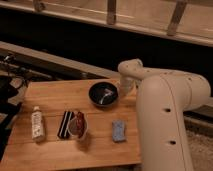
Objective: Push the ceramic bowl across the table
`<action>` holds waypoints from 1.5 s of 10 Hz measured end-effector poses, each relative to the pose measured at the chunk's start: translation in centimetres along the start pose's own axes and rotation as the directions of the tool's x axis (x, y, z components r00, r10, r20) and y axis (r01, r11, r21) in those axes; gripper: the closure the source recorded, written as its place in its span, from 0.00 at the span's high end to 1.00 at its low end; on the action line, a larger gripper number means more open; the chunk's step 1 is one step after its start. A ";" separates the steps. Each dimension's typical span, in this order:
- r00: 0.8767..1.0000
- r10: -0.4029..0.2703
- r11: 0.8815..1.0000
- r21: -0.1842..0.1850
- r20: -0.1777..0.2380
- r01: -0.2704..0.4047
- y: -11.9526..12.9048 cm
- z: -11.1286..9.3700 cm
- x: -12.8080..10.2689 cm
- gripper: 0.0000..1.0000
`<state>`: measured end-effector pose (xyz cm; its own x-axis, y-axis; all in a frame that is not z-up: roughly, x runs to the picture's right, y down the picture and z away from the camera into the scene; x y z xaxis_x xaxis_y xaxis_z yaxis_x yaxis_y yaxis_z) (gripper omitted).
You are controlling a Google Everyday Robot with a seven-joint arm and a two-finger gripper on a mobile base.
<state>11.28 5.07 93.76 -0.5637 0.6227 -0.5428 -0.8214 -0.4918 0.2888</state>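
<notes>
The ceramic bowl point(103, 94) sits on the wooden counter point(55, 95), in its far half and towards its right edge as the camera sees it. The bowl is upright, dark and glossy, with pale glints inside.

The pincer point(124, 90) is down at counter level just beside the bowl's right rim. Whether it actually touches the rim cannot be told, but it is shut. It is not grasping anything that can be made out. The white arm point(165, 115) bends over from the right of the bowl, and its bulky body hides the counter's right edge.

Nearer the camera than the bowl and a little to its left stands a small white cup point(77, 127) with reddish contents. A dark striped packet point(65, 124) lies against the cup's far-from-bowl side. Further left of the bowl, near the counter's left edge, a pale bottle point(36, 122) lies on its side. Nearer the camera than the bowl and slightly to its right lies a blue sponge point(118, 130), apart from the bowl and close to the arm.
</notes>
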 end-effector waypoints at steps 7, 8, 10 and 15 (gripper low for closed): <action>0.999 -0.049 0.998 0.025 -0.006 0.049 2.9 -0.2 2.1 0.05; 0.998 -0.058 0.998 0.026 -0.006 0.058 3.5 -0.2 2.4 0.05; 0.998 -0.061 0.998 0.033 -0.006 0.062 3.6 -0.4 2.6 0.05; 0.997 -0.076 0.996 0.051 -0.021 0.077 5.0 -0.3 3.4 0.05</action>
<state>5.24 4.59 93.13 -0.4975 0.6457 -0.5793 -0.8658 -0.4108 0.2856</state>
